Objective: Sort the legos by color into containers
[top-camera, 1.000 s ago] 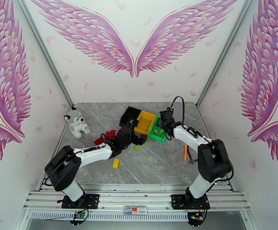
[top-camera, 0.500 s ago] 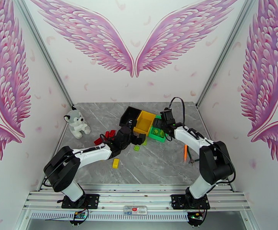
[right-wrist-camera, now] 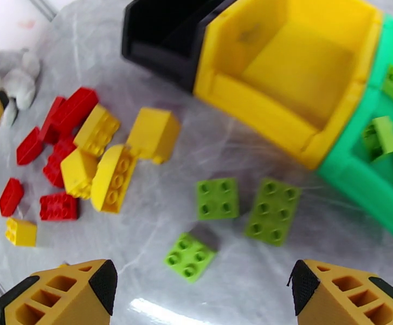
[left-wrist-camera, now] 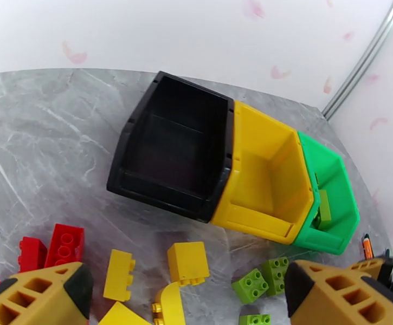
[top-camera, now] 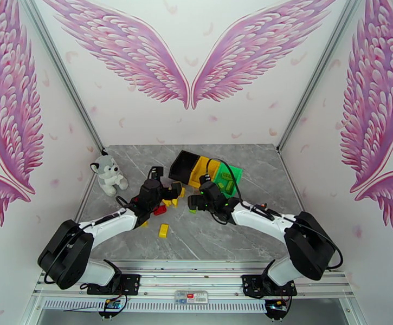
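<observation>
Red and yellow legos (right-wrist-camera: 112,177) are lying loose on the grey marble table (top-camera: 212,239), near the black bin (left-wrist-camera: 163,192). Left gripper (left-wrist-camera: 188,291) is hovering over them, jaws wide apart, gripping nothing. Right gripper (right-wrist-camera: 201,288) is hanging, jaws apart too, above three green legos (right-wrist-camera: 218,199) just beside the green bin (right-wrist-camera: 369,185), which is holding more green bricks (right-wrist-camera: 383,135). Yellow bin (right-wrist-camera: 261,112) is sitting between the other two.

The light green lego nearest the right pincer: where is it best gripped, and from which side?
Grip the light green lego across two opposite flat side walls, coming down from above with the open right pincer. It lies studs up, turned diagonally to the fingers, so I would rotate the wrist to square with its walls.
</observation>
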You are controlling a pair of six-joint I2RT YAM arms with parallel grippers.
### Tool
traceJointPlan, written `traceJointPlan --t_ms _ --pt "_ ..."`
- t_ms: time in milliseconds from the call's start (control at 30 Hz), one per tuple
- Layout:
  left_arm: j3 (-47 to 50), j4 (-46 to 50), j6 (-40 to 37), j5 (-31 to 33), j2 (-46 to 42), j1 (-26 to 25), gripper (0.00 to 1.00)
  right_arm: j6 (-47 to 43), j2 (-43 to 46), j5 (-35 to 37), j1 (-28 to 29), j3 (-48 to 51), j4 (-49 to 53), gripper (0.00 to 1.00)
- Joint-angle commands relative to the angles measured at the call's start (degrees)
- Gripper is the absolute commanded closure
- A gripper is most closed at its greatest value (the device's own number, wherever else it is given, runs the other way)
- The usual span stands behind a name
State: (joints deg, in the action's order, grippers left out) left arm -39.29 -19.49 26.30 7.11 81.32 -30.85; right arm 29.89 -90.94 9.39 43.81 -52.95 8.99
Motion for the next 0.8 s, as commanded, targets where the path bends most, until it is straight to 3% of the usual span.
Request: traceJointPlan --t_ms 0,333,767 --pt "2.7 -1.2 2.7 -1.0 -3.4 1.3 0.01 2.1 -4.7 2.2 2.4 -0.6 -1.9 0.13" --pt "8.6 0.0 2.8 0.9 -12.0 2.6 0.01 4.8 -13.4 4.3 5.4 -1.5 -4.4 0.25" --pt "12.8 1.9 2.1 3.0 -19.1 3.3 0.01 2.1 -20.3 10.7 5.6 -10.5 1.6 0.42"
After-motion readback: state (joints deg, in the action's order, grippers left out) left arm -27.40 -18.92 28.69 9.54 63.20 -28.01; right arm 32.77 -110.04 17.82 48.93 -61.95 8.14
